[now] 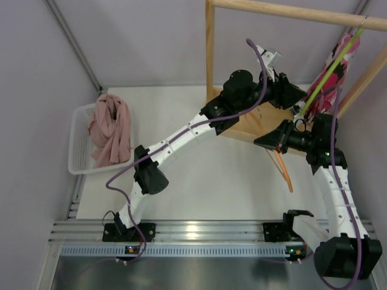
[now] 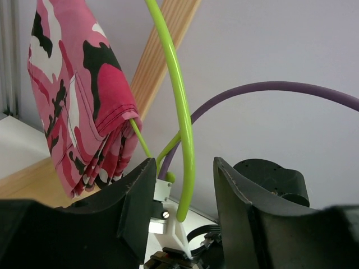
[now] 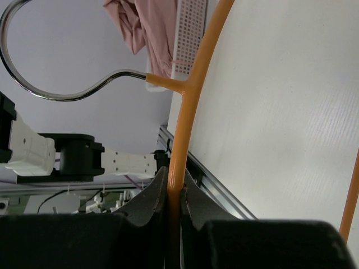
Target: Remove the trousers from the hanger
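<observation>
The trousers (image 1: 110, 130) lie bunched in the white basket (image 1: 78, 151) at the far left, clear of the hanger (image 3: 189, 106), so I judge the removal done; they sit well apart from both my grippers. My right gripper (image 3: 174, 188) is clamped on the bare orange hanger, holding it above the table. My left gripper (image 2: 182, 188) stands part-open, bracketing the lime-green hanger (image 2: 180, 112) beside the patterned garment (image 2: 84, 95).
</observation>
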Robot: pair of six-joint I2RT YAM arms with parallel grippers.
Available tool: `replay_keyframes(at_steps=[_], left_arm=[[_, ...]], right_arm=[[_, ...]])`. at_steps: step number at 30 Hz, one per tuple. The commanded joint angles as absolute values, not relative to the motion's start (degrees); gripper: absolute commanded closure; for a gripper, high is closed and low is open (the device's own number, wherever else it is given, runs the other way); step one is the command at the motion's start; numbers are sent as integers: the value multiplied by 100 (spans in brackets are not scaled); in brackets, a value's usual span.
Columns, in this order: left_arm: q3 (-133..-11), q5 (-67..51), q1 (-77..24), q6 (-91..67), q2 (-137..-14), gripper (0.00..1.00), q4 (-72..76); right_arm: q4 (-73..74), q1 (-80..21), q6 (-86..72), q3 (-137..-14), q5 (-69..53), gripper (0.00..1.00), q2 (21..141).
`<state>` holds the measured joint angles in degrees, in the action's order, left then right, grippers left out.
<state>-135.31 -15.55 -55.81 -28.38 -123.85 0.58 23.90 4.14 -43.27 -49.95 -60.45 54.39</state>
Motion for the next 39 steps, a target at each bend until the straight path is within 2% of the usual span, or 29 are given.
replay_keyframes(at_steps=[1,5,11,20,27,29,32,34,39], left_arm=[[-13746,-1301,-5809,-2769,-12392,49,606],[-13746,-1073,-5862,-2602,-12480,58,633],[-13711,-1055,-6003,-2338,-12586,62,624],[-13746,-738,-6021,-2224,-12744,88,659],[-13851,-896,-6021,-2276,-12841,94,720],[-13852,-931,-6038,-2259,-12841,94,721],[-13843,-932,-6056,-2276,-12815,94,721],[-13843,-888,-6056,-2268,-12814,94,721],[-13825,-853,-6056,-2180,-12762,94,730]], right_arm=[[2479,334,-4315,-5265,-6012,100,5458],[2654,334,-4193,-5309,-5907,100,5388],[2856,325,-4069,-5361,-5836,100,5361],[2865,316,-4052,-5423,-5977,100,5274],[2866,194,-4069,-5458,-5959,100,5317],[2586,132,-4366,-5379,-6195,100,5361],[1270,123,-5198,-4924,-6521,100,5230],[322,123,-5702,-4729,-6548,100,5107],[-806,123,-6652,-4326,-6434,100,4852]])
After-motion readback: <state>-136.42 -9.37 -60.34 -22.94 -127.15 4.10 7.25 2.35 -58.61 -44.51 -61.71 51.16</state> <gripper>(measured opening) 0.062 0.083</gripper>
